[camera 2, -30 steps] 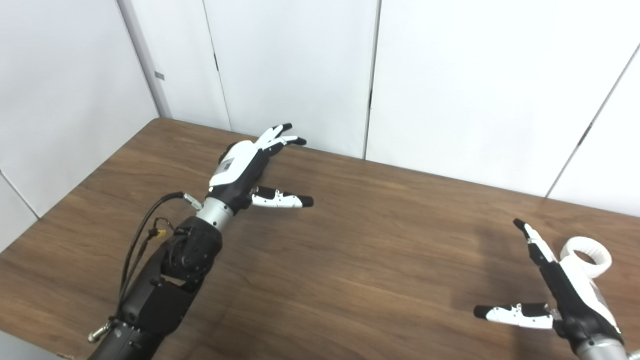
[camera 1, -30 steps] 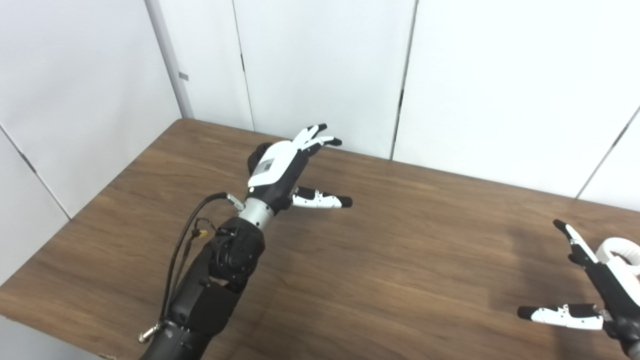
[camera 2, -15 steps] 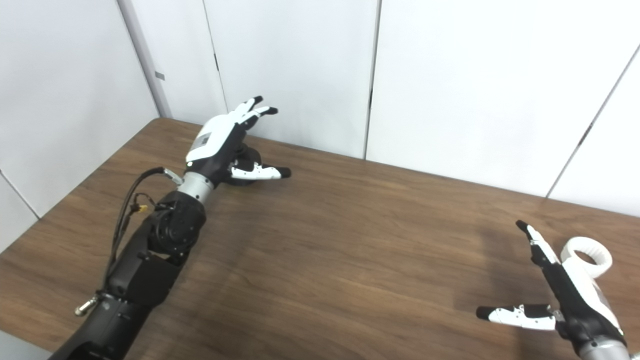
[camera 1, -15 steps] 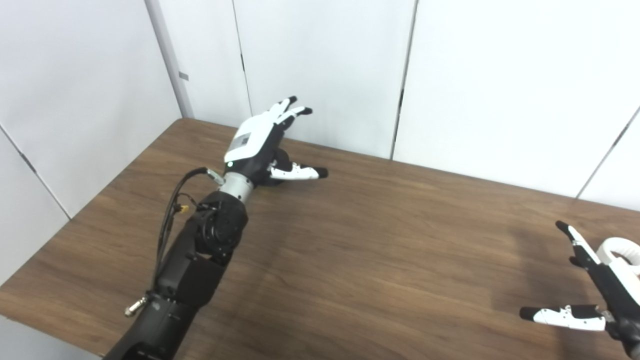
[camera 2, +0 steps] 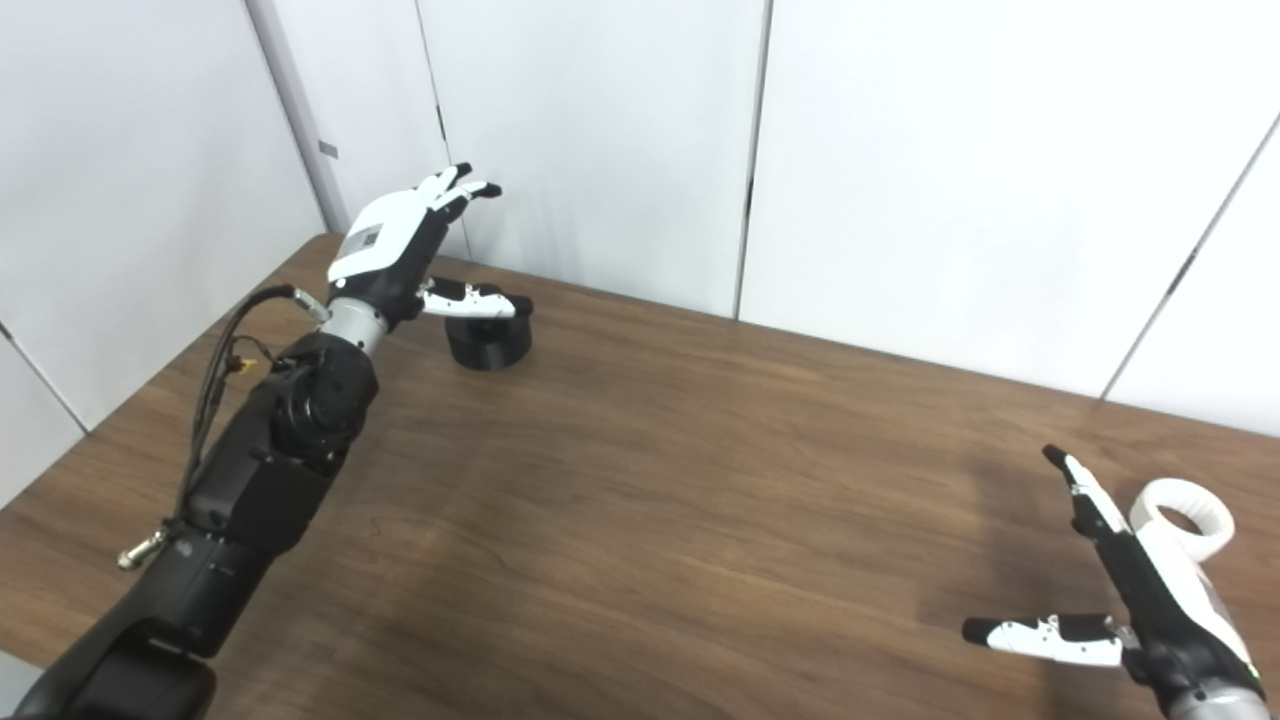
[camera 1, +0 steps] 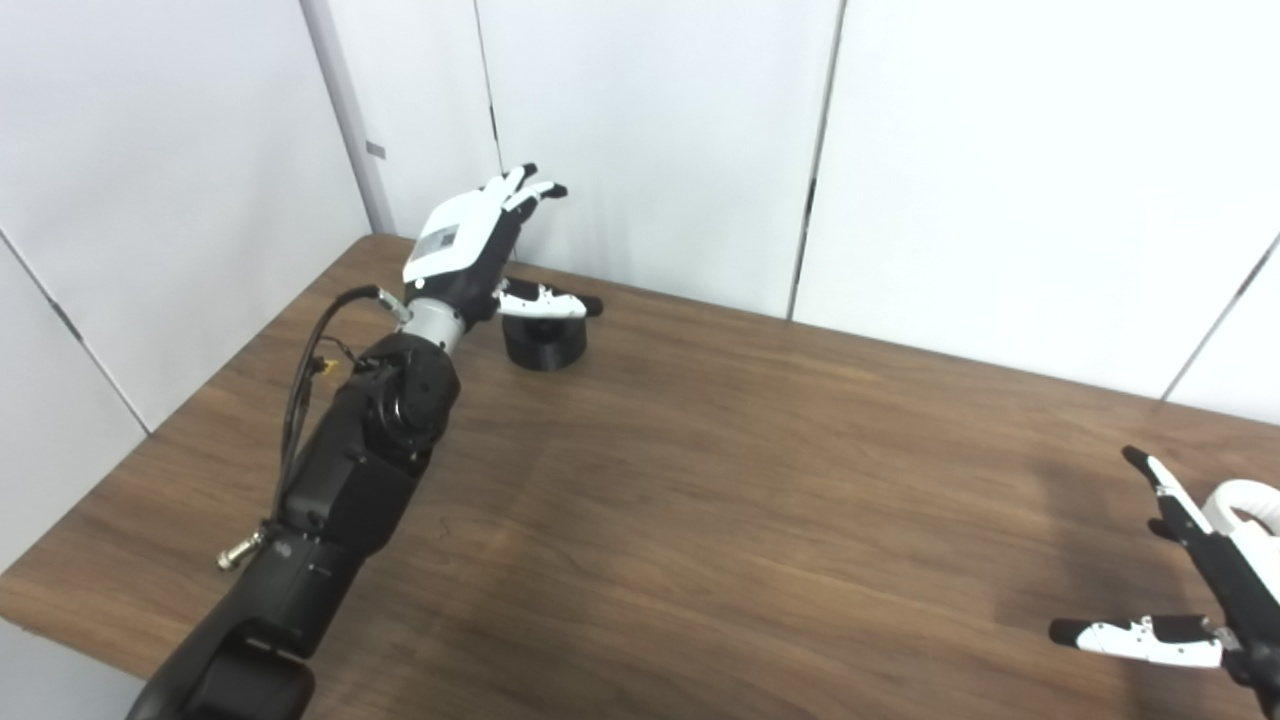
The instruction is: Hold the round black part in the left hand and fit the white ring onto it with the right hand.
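At ten o'clock on the desk (camera 1: 700,480), the spread left hand (camera 1: 465,250) hovers over the stiff round black part (camera 1: 544,342), best gripped around its side; the right hand (camera 2: 1140,590), spread, waits beside the light white ring (camera 2: 1188,505) at four o'clock.

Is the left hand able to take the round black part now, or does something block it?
Probably yes. The left hand is open right beside the round black part, thumb over its top, and nothing lies between them.

Both head cameras look down and forward from above the near edge of the tabletop (camera 1: 700,480), side by side. They share nearly all of it up to the white wall panels (camera 2: 900,180); the right eye view sits slightly further right.
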Controlling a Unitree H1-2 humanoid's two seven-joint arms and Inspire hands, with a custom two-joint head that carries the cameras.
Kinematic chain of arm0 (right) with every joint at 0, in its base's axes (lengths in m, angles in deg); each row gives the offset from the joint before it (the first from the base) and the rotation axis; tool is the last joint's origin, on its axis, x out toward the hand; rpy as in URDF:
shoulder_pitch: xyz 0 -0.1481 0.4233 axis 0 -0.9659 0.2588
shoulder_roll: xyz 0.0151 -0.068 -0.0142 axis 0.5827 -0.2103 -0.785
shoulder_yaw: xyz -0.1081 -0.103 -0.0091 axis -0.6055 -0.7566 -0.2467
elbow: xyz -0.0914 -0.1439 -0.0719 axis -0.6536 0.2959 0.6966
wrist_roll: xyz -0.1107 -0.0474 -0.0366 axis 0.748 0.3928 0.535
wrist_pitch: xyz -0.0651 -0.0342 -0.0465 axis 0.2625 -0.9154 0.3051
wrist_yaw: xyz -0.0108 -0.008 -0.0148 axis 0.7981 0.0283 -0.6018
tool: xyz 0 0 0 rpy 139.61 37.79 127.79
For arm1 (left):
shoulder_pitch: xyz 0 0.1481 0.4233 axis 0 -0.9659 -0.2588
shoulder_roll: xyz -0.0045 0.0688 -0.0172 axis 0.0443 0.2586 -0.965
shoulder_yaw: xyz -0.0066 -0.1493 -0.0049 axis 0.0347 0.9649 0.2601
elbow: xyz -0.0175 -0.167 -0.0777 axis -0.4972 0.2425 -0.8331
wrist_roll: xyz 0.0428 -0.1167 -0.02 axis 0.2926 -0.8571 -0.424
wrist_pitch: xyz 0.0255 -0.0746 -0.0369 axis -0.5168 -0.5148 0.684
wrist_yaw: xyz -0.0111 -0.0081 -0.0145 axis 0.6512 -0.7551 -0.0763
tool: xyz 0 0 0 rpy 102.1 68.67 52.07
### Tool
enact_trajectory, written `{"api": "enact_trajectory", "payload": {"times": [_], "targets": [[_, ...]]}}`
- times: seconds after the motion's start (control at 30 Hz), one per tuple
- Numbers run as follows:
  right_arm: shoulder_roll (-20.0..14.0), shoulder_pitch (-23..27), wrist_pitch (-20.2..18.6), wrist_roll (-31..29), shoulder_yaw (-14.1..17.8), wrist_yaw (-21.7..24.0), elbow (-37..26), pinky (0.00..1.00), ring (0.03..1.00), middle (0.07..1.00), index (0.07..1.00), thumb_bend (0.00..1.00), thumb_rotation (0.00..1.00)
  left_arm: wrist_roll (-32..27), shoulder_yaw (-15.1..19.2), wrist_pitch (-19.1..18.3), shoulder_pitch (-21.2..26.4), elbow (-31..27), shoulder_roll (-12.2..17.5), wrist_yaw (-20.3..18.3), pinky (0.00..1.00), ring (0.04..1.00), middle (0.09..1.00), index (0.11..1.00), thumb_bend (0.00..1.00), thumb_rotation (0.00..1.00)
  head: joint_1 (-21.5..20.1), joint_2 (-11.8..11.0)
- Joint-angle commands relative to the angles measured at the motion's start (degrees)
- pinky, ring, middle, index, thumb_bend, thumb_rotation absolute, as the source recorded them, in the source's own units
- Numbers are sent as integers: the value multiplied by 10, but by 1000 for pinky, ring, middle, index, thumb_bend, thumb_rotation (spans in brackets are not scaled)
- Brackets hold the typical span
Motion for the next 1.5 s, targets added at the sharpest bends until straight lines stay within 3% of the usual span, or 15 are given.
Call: {"api": "enact_trajectory", "payload": {"times": [0.0, 0.37, 0.57, 1.03, 1.47], "targets": [[-15, 19, 22, -4, 8, -8, -10, 900, 1000, 1000, 1000, 858, 211, 10, 2, 3, 32, 3, 24, 19, 997, 1000, 995, 860, 1000, 429, 0, 1], [-17, 19, 23, -6, 9, -8, -11, 900, 1000, 1000, 1000, 852, 224, 7, -1, 0, 38, 53, 35, 32, 929, 1000, 968, 829, 1000, 413, -2, 2], [-16, 17, 23, -9, 11, -9, -13, 896, 1000, 1000, 1000, 870, 246, 7, -12, -14, 40, 74, 45, 19, 920, 1000, 993, 835, 1000, 490, -1, 2], [-17, 11, 11, -10, 13, -3, -29, 899, 1000, 1000, 1000, 903, 259, 56, -72, -130, 58, 110, 60, -20, 946, 1000, 1000, 917, 1000, 628, -5, 7], [-16, 5, 6, -11, 16, 3, -34, 897, 1000, 1000, 1000, 926, 272, 40, -91, -129, 78, 169, 55, -23, 1000, 1000, 1000, 914, 1000, 591, -11, 10]]}}
